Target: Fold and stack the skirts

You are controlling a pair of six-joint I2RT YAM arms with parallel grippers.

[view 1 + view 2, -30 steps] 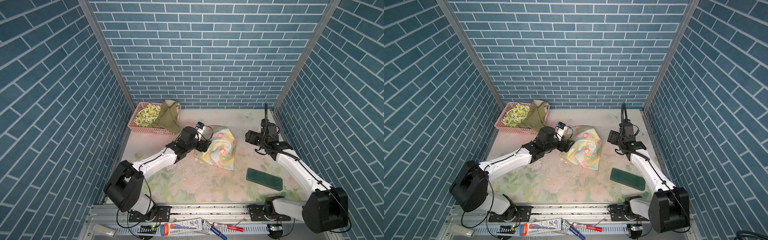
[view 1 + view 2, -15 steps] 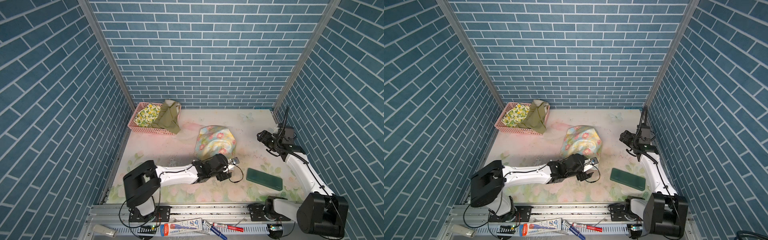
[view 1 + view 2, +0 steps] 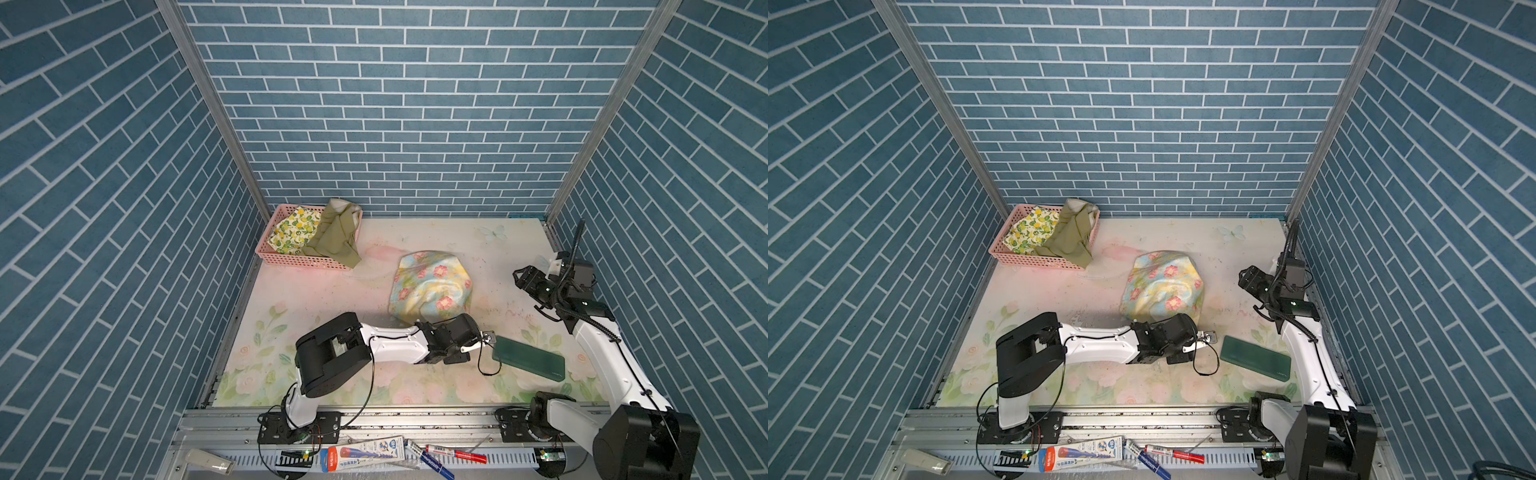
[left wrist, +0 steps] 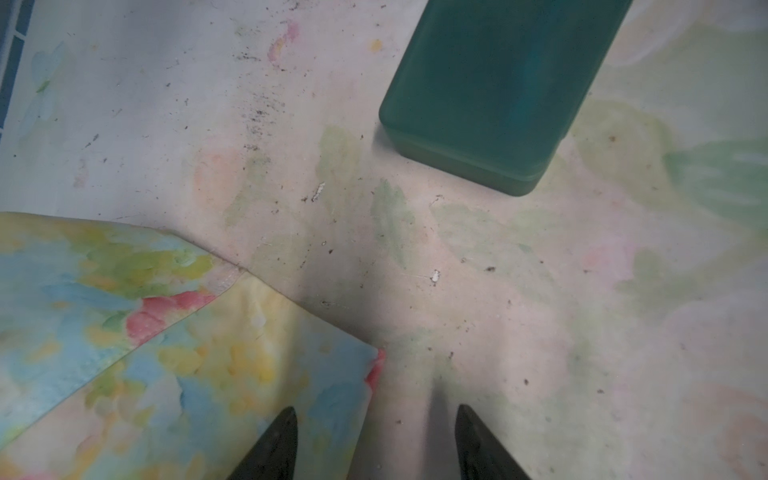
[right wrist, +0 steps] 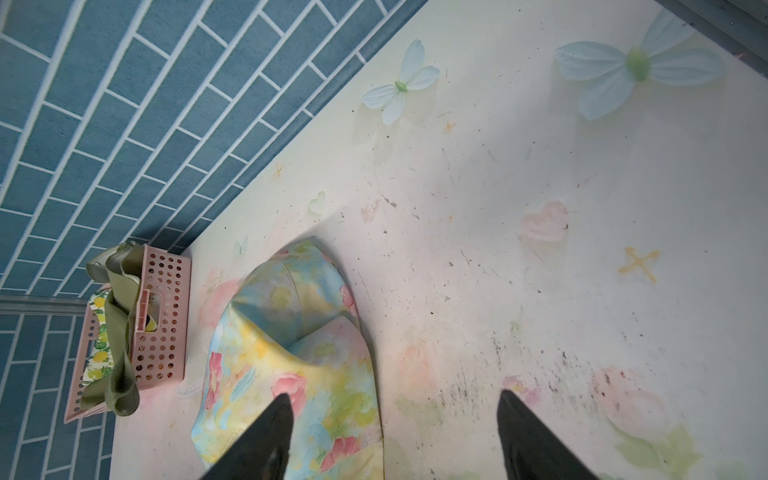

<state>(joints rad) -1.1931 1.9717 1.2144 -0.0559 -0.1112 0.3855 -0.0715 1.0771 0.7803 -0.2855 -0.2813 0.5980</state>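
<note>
- In a top view, the floral skirt (image 3: 432,289) lies mid-table as a rumpled, rounded heap, nearest the left arm. The olive skirt (image 3: 336,241) and lemon skirt (image 3: 295,230) slump in the basket (image 3: 291,259).
- Left wrist: the left gripper (image 4: 374,436) is part-open and empty, spanning the smooth cloth's corner.
- Right wrist: the right gripper (image 5: 395,415) is wide open, empty and clear of the skirt.

Floral skirt (image 3: 430,286) rumpled, centre; olive skirt (image 3: 334,243), lemon skirt (image 3: 293,226) in basket (image 3: 307,261).
</note>
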